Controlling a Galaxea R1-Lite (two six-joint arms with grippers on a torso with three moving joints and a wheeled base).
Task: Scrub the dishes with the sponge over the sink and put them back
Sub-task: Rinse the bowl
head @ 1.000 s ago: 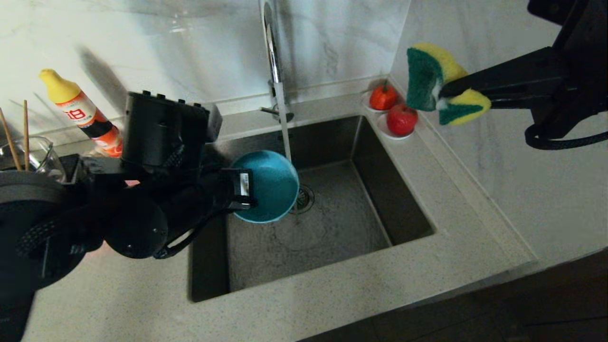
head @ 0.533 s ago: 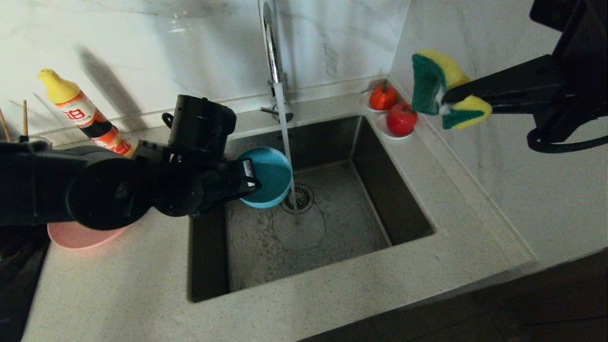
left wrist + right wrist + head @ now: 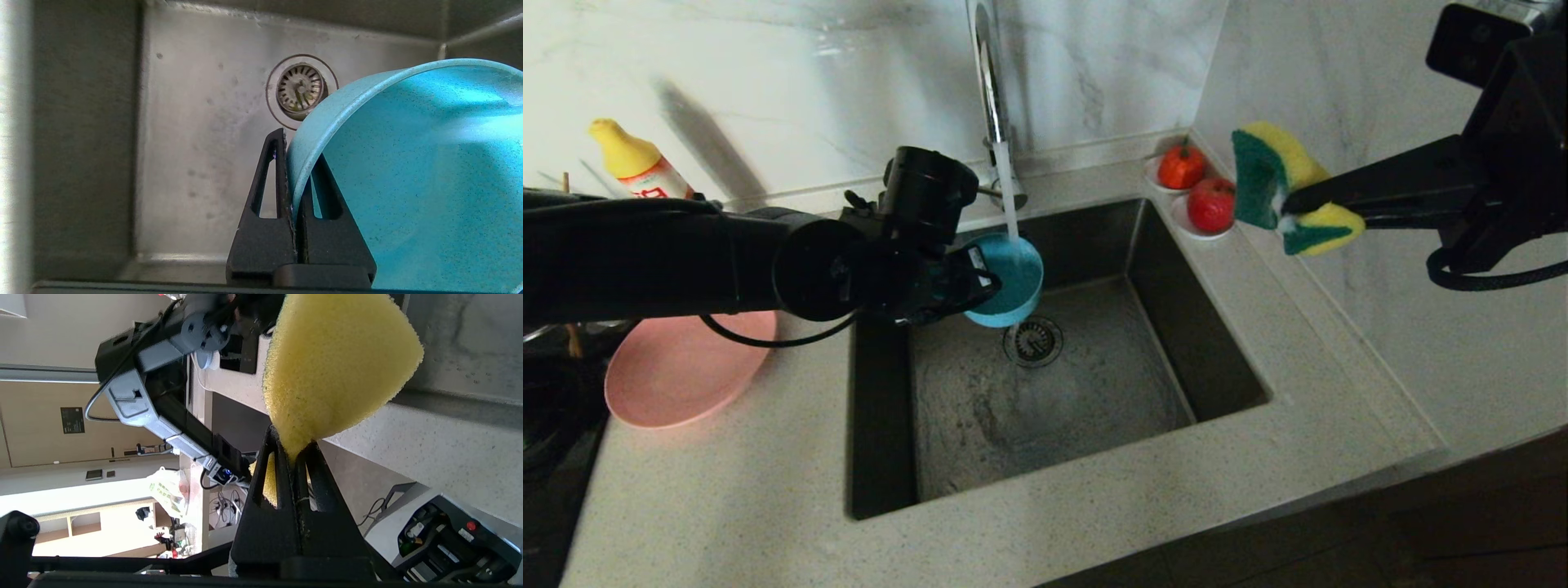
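I have the small, deep teal-blue round bowl (image 3: pixel 1009 280) pinched by its rim in my left gripper (image 3: pixel 977 285), held above the deep square dark stainless-steel sink (image 3: pixel 1045 384) with the stream from the tall chrome tap (image 3: pixel 990 90) landing inside it. In the left wrist view the two fingers are clamped tight on the thin wall, one inside and one outside, with the round drain strainer (image 3: pixel 300 87) below and beyond. I judge the bowl stiff and light, likely plastic or glazed ware, but wet, so slippery at that narrow pinch; water pooling in it would add weight on one side and could twist it in the fingers, so I would keep it tilted to drain.

My right gripper (image 3: pixel 1289 198) waits up by the marble wall, closed on the small rectangular sponge, yellow with a dark green scouring face (image 3: pixel 1278 186). It has folded around the fingers into two lobes, so it is soft and squashy; I expect it to give under pressure, and the green face is the one to press on the bowl.

The wide shallow pink plate (image 3: pixel 678 367) lies flat on the speckled counter (image 3: pixel 727 506) left of the sink, partly under my left arm. Lying flat like that, only its edge offers a hold, and I would guess that a thin one
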